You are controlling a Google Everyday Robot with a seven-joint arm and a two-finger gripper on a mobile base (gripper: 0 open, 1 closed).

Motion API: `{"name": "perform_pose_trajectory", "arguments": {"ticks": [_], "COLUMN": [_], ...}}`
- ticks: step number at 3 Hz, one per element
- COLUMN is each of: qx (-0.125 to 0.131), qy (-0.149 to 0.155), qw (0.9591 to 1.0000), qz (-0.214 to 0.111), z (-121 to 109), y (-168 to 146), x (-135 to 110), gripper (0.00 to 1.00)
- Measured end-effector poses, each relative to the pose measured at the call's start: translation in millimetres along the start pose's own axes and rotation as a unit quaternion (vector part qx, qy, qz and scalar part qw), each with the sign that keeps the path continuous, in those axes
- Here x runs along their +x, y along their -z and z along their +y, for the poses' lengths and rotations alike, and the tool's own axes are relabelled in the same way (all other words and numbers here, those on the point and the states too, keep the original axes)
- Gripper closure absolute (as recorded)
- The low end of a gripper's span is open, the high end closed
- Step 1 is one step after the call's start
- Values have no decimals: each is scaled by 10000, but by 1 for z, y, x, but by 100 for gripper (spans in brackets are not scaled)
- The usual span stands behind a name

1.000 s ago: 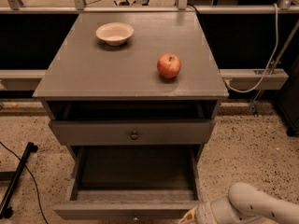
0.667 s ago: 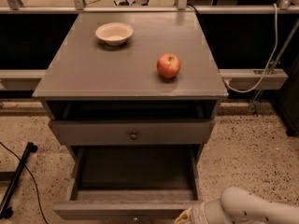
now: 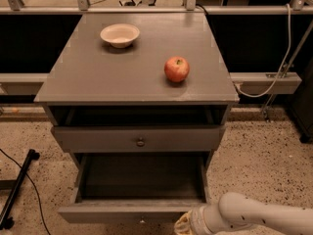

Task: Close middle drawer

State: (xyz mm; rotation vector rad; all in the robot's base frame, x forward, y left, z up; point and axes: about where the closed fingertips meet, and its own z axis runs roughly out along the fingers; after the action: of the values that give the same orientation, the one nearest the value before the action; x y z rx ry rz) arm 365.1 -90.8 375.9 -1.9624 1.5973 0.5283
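Note:
The middle drawer [image 3: 129, 212] is pulled far out at the bottom of the grey cabinet. Its deep tray [image 3: 142, 175] is open to view and empty. It has a low flat front and a tiny knob [image 3: 142, 221] near the frame's lower edge. My gripper [image 3: 184, 225] is at the bottom of the view, at the right part of that drawer's front, right of the knob. The white arm [image 3: 254, 214] reaches in from the lower right. Whether the gripper touches the front is not visible.
Above it, a taller drawer front [image 3: 98, 139] with a bigger dark knob [image 3: 140, 142] stands slightly out. On the cabinet top [image 3: 98, 72] are a white bowl [image 3: 120, 35] and a red apple [image 3: 176, 68]. A black stand [image 3: 17, 190] lies on the floor at the left.
My gripper and arm have moved left along the bottom edge, closer to the drawer front's middle. The drawer has moved slightly inward.

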Motion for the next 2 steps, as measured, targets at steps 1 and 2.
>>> {"name": "perform_pose_trajectory", "arguments": {"ticks": [1,2], "qx": [85,174], "qy": [81,210], "qw": [9999,9994], "qz": [-104,-210], "z": [-24,-50], "y": [-4,-2], "x": [-3,-14], "gripper": [100,100]}}
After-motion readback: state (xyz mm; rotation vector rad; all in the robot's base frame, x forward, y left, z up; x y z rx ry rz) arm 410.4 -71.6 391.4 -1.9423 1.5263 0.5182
